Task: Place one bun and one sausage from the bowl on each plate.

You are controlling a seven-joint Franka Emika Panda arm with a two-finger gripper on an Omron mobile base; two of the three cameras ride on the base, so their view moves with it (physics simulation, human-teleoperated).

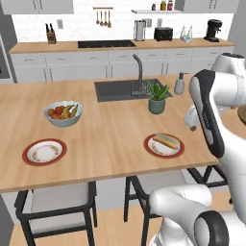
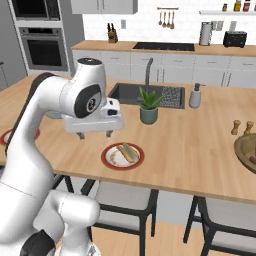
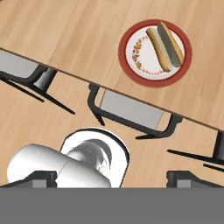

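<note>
In the left base view, a red-rimmed plate (image 1: 164, 145) at centre right of the wooden worktop (image 1: 115, 129) carries a bun (image 1: 168, 140) with a sausage (image 1: 163, 143) lying against it; a second red-rimmed plate (image 1: 44, 152) at lower left is bare, and a pale bowl of fruit (image 1: 63, 113) stands just above it. A potted plant (image 1: 157, 98) sits by the sink (image 1: 120, 89) near the middle. The white arm fills the right side, and a sliver of the brown bowl (image 1: 242, 114) peeks out at the right edge behind it. In the right base view, the filled plate (image 2: 122, 156) lies just below centre with its bun (image 2: 130, 152) and sausage (image 2: 123, 153) side by side; the edge of the wooden bowl (image 2: 245, 152) shows at the right margin, below two small wooden shakers (image 2: 241, 127). The arm arches up from the lower left, and the gripper (image 2: 94, 135) hangs above the worktop left of the plate, fingers spread wide and holding nothing. In the hand view, the plate (image 3: 140, 54) sits at upper right with the bun (image 3: 171, 43) and sausage (image 3: 158, 49) touching along their length, near the worktop's edge; dark-framed stools (image 3: 127, 110) stand on the floor below it.
</note>
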